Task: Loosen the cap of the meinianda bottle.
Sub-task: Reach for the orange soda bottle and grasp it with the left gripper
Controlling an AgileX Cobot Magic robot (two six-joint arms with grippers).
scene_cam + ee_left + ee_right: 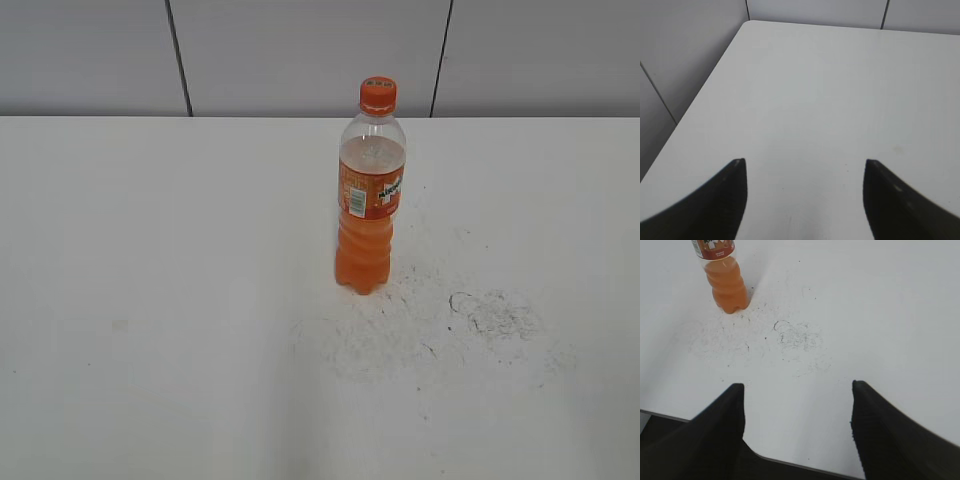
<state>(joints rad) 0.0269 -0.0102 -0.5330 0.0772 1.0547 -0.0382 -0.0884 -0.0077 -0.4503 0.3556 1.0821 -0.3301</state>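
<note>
A: Checked the exterior view. Found the meinianda bottle upright on the white table, right of centre and toward the far edge. Orange cap seated on top, untouched. Roughly two-thirds full of orange drink.

B: Any grippers near it?

A: None in the exterior view. Saw dark scuff marks on the tabletop just in front and to the right of the bottle base.

B: Left claw?

A: Left gripper spread wide, holding nothing, over bare table near the left corner. No bottle in the left wrist view.

B: Right?

A: Right gripper also spread wide, holding nothing, hanging over the near table edge. Bottle's lower half visible top left in the right wrist view, well apart from the fingers. Cap cut off by the frame there.
</note>
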